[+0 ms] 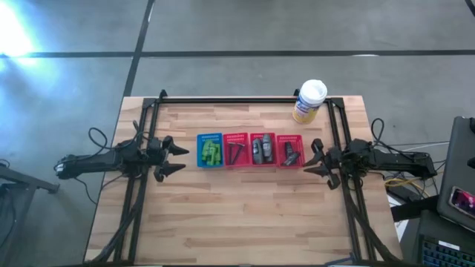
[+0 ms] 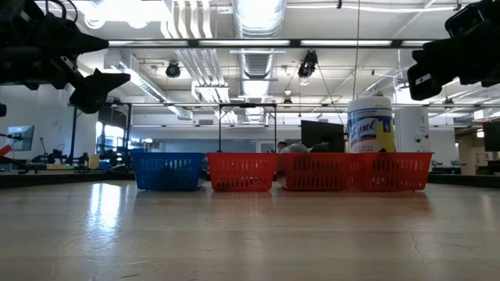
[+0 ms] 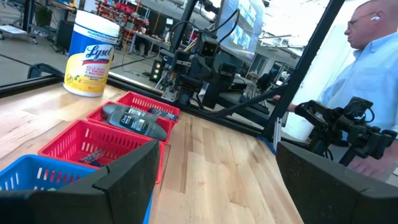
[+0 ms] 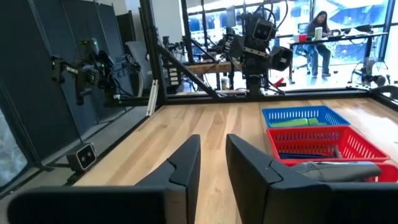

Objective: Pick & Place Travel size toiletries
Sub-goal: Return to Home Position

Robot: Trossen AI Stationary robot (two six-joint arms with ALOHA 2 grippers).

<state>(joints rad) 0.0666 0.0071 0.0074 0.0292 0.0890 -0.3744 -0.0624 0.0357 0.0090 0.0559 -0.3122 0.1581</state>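
A blue basket (image 1: 209, 136) and three red baskets (image 1: 262, 135) stand in a row on the wooden table (image 1: 245, 222). A white-lidded yellow canister (image 1: 309, 101) stands behind them.

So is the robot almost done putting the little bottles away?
Nearly, it looks like. Done: the green toiletries lie in the blue basket and the dark ones in the three red baskets; I see none loose on the table. In hand: nothing; the left gripper is open and the right gripper nearly closed, both empty, at either end of the basket row. Left: probably just parking the arms.
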